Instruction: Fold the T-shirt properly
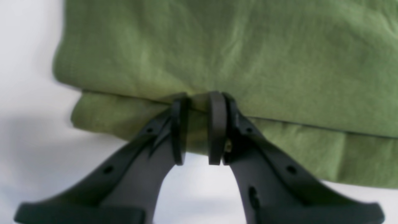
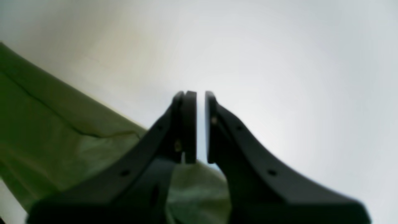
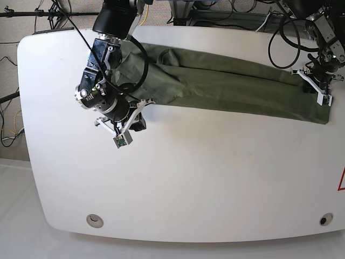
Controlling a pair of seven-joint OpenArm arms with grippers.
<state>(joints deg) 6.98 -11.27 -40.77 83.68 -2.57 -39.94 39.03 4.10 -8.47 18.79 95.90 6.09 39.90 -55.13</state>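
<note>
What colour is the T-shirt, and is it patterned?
Plain olive green, no pattern visible: the T-shirt shows best in the left wrist view.

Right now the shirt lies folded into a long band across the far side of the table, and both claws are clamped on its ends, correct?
Only partly. The left claw grips the T-shirt edge, but the right claw holds nothing: the right wrist view shows bare table between its nearly closed fingers.
</note>
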